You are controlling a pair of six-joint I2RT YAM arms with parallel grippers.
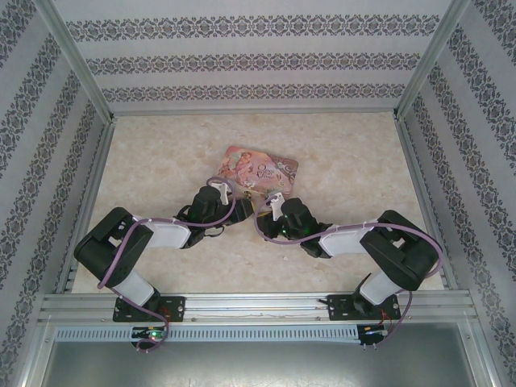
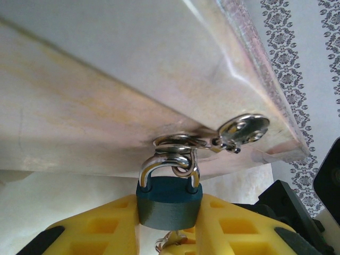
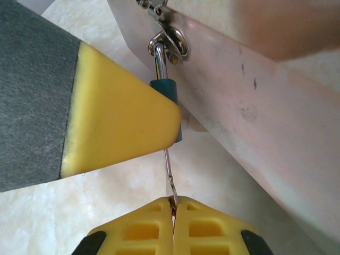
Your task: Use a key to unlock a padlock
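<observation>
Blue-bodied and small, the padlock [image 2: 169, 204] sits at the lower centre of the left wrist view, its body clamped between the yellow left fingers [image 2: 101, 228], one pad on each side. Its silver shackle [image 2: 151, 170] rises from the body and passes through a metal ring [image 2: 178, 142] on the pale side of the tin [image 2: 133, 79], which fills the upper part of that frame. A round, flat metal piece [image 2: 245, 129] hangs from the same ring, to the right of centre.

In the right wrist view the padlock shows near the top centre, partly hidden behind a left finger that comes in from the left of the frame. The right fingers [image 3: 143, 228], at the bottom centre, are pressed together on the key [image 3: 168, 170], a thin metal sliver running straight up from them to the underside of the padlock's body. Whether its tip is inside the lock cannot be told.

In the top view the pink tin lies on the cream surface [image 1: 161, 161] at the centre of the frame, and both arms meet just below it.
</observation>
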